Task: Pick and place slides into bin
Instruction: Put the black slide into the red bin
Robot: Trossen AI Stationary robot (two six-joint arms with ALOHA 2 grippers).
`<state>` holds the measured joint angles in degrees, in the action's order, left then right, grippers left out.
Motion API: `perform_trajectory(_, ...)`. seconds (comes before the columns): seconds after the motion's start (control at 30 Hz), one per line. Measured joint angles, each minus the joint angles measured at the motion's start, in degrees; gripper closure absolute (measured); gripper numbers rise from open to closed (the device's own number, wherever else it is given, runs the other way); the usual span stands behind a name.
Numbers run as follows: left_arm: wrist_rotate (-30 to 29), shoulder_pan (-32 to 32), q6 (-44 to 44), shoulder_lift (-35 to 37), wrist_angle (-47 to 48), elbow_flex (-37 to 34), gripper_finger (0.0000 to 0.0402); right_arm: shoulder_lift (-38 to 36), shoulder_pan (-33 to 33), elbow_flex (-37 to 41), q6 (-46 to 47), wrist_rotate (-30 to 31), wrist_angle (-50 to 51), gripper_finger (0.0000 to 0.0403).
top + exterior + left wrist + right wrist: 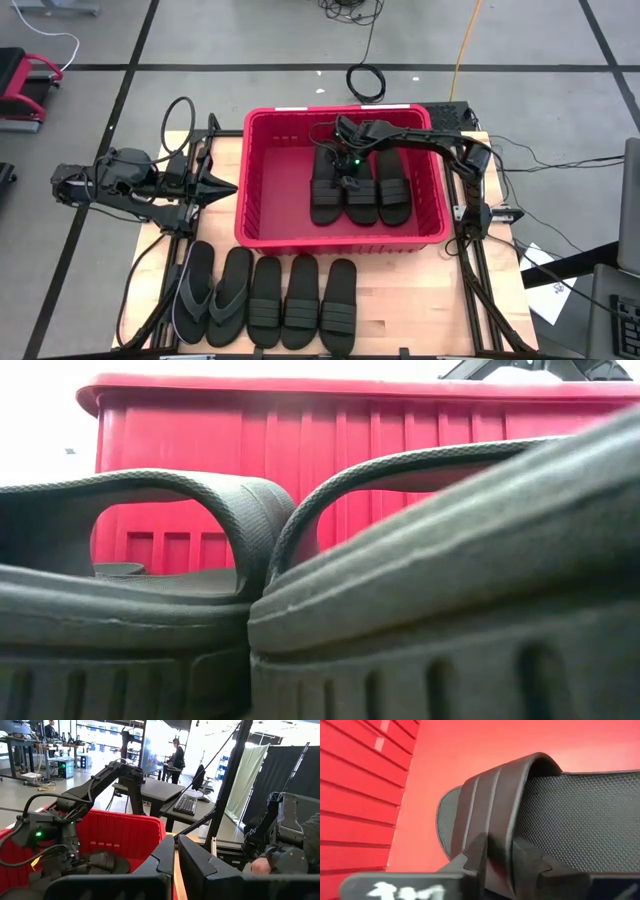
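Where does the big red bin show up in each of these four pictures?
High view: the red bin sits centre, right gripper inside.
Low view: its ribbed wall fills the background.
Left wrist view: lower left.
Right wrist view: wall and floor behind the strap.
Shared landmark: the red bin wall.
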<state>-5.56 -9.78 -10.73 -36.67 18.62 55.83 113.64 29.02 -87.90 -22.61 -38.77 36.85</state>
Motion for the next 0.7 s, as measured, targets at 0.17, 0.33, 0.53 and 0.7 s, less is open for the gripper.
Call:
perform_trajectory(0.17,0.00,0.00,0.60,-0.02,0.03,0.00,0.0380,-2.53,0.02,0.02,1.14,0.34,-1.40,0.0303)
perform_trajectory(0.33,0.00,-0.02,1.69,-0.02,0.04,0.00,0.0380,-5.95,0.04,0.00,3.55,3.87,-2.81,0.0283)
perform_trajectory(0.53,0.00,0.00,2.19,0.00,0.08,0.00,0.0380,-14.46,-0.12,0.00,9.62,5.83,-5.92,0.0305)
perform_trajectory(0.7,-0.23,0.00,1.63,0.46,1.69,0.00,0.0380,-26.16,-2.25,-0.08,16.30,5.74,-14.76,0.0387)
